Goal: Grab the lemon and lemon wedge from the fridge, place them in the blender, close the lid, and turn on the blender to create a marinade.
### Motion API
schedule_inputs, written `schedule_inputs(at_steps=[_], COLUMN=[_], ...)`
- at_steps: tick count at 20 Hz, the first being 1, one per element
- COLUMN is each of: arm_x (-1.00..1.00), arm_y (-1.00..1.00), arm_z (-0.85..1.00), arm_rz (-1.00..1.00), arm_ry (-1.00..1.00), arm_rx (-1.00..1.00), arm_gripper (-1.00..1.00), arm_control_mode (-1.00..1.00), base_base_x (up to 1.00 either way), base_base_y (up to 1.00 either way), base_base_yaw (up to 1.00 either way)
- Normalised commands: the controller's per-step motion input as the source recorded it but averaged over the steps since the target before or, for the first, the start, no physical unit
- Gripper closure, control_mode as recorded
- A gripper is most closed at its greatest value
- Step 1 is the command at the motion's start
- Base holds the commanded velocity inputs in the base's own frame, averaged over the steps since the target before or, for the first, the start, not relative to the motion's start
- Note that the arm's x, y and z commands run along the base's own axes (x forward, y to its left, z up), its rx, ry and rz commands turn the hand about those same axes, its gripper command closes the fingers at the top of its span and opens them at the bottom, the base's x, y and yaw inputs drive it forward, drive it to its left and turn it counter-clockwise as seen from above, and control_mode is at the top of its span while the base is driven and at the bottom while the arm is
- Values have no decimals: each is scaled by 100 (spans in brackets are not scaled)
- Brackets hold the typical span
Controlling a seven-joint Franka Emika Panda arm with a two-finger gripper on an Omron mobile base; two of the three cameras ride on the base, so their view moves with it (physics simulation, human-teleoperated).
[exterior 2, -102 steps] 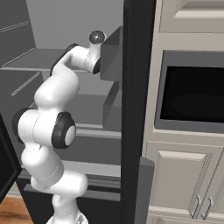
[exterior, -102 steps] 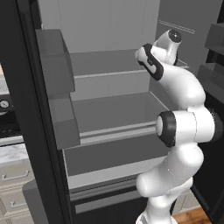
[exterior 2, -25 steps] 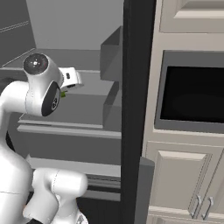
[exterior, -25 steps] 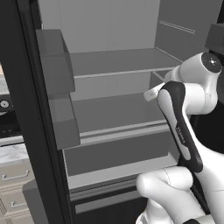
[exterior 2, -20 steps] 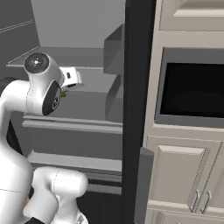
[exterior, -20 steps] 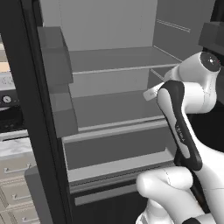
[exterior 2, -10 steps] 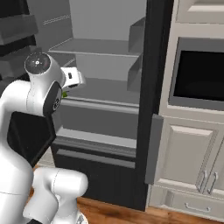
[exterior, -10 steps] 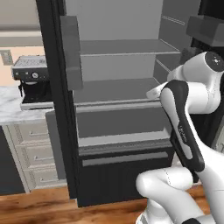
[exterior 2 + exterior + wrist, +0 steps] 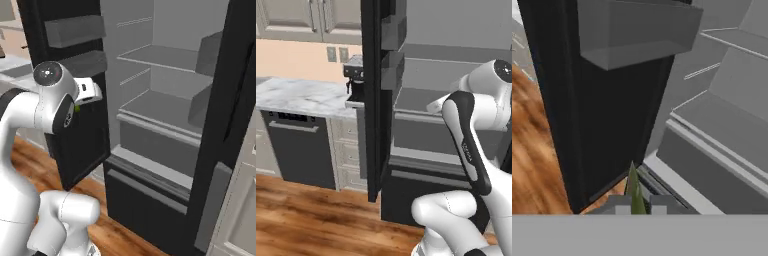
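Jaws: gripper (image 9: 634,205) nearly closed, the two tips pinching a thin sliver between them.
Held item: lemon wedge (image 9: 633,184), olive-green and pointed, sticking up past the tips; a small green speck shows by the hand in the right base view.
Fridge (image 9: 165,102): open, ahead and to the right of the jaws in the hand view; grey shelves bare where visible.
Fridge door (image 9: 597,120): black, straight ahead of the jaws, close.
Door bin (image 9: 637,30): grey box, well above the jaws on the door.
Wood floor (image 9: 537,150): left of the jaws, beyond the door edge.
Lemon: cannot tell where.
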Motion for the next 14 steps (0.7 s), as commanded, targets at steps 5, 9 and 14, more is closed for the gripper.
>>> schedule_inputs(at_steps=[5, 9, 14], arm_x=[0, 0, 0], arm_y=[0, 0, 0], arm_z=[0, 0, 0], arm_rz=[0, 0, 0], arm_ry=[0, 0, 0], arm_rx=[0, 0, 0], arm_gripper=[100, 100, 100], arm_control_mode=[100, 100, 100], base_base_x=[-3, 0, 0], base_base_y=[6, 8, 13], base_base_yaw=[74, 77, 78])
